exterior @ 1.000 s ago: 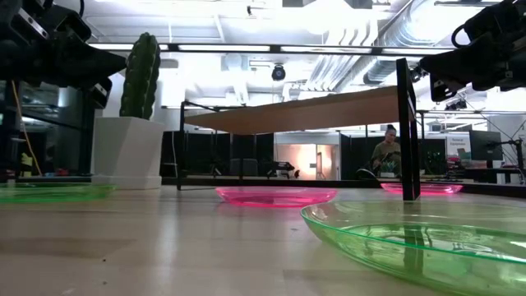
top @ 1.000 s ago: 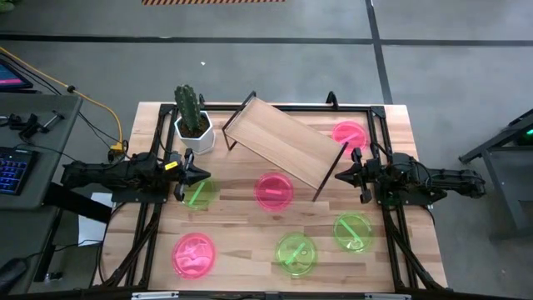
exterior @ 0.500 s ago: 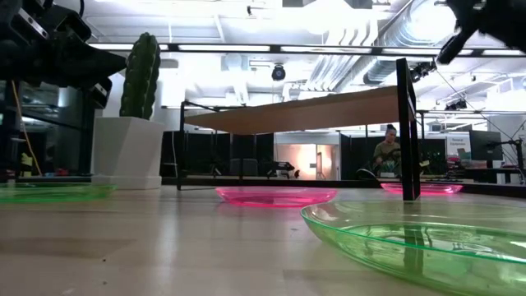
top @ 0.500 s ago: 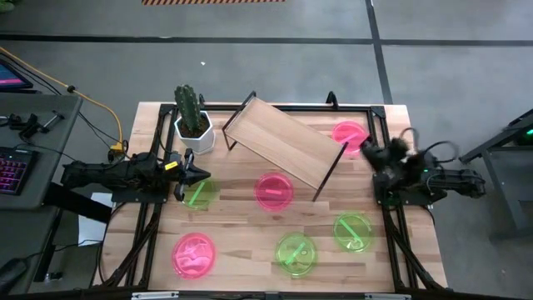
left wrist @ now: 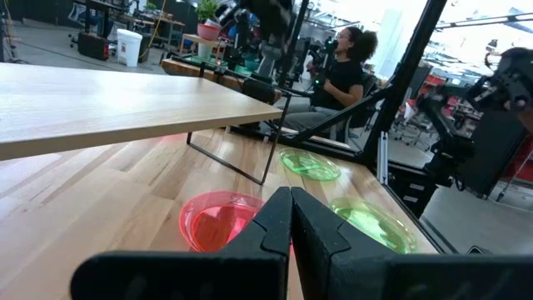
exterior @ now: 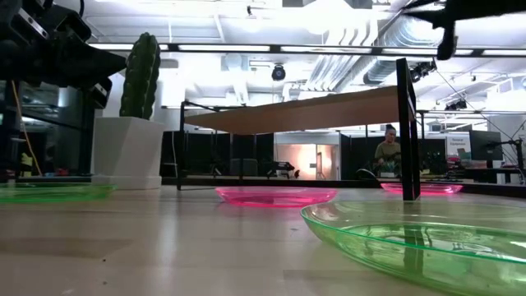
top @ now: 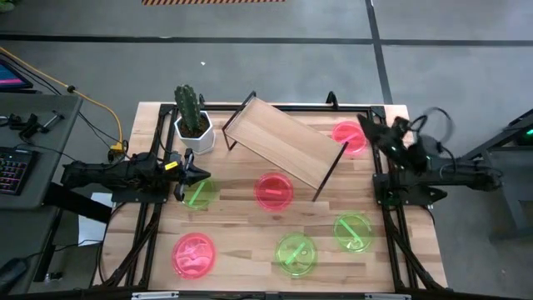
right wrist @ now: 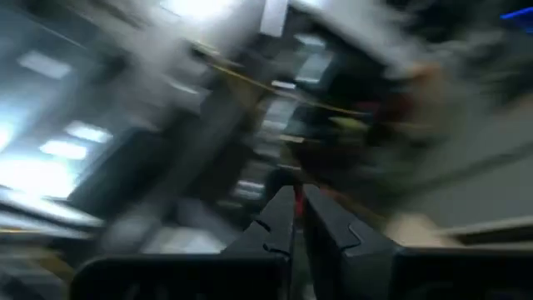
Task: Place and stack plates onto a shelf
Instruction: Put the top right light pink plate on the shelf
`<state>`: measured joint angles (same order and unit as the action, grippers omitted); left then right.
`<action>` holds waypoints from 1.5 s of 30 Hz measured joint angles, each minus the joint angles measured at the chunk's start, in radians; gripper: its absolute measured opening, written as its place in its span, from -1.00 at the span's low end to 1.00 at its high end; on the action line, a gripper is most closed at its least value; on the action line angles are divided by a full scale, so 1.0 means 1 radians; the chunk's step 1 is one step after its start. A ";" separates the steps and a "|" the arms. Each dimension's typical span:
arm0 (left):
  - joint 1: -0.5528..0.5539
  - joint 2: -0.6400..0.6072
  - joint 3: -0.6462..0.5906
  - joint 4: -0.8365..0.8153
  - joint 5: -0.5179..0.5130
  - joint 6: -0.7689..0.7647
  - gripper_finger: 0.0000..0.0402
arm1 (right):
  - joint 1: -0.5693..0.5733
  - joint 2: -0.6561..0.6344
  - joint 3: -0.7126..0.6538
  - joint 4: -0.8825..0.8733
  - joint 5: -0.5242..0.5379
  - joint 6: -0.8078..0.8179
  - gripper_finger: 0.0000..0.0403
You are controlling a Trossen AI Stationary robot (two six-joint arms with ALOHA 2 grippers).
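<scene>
A butcher-block bench stands on a grey concrete floor. From above, six plates lie flat on it: pink ones at the far right corner, the middle and the near left, green ones by the left gripper, near centre and near right. The shelf stands askew at the back beside a cactus, nothing on it yet. The left gripper waits beside the green plate; the right gripper hangs raised by the far pink plate. At bench level the plates look thin, shallow and translucent, so probably light, stiff and slick; a pinch across the upturned rim seems the only hold, and they may skid. The left wrist view shows its fingers pressed together. The right wrist view is smeared, but its fingers stand nearly together, holding nothing.
</scene>
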<state>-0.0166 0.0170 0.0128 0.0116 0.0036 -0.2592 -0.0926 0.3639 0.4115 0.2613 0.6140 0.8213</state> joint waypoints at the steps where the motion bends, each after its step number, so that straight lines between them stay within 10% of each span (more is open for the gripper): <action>1: 0.000 0.000 0.000 0.000 0.000 0.000 -1.00 | -0.023 0.048 0.064 -0.119 0.019 0.012 -0.90; 7: 0.000 0.000 0.000 0.000 0.000 0.000 -1.00 | -0.320 0.329 0.413 -0.778 -0.082 0.133 -0.56; 15: 0.000 0.000 0.000 0.000 0.000 0.000 -1.00 | -0.721 0.659 0.576 -1.207 -0.293 0.172 -0.13; 29: 0.000 0.000 0.000 0.000 0.000 0.000 -1.00 | -0.752 0.766 0.291 -1.226 -0.311 0.436 0.00; 45: 0.000 0.000 0.000 0.000 0.000 0.000 -1.00 | -0.751 0.766 -0.015 -0.800 -0.364 0.733 0.00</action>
<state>-0.0166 0.0170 0.0127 0.0116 0.0036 -0.2592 -0.8436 1.1297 0.3969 -0.5382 0.2505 1.5544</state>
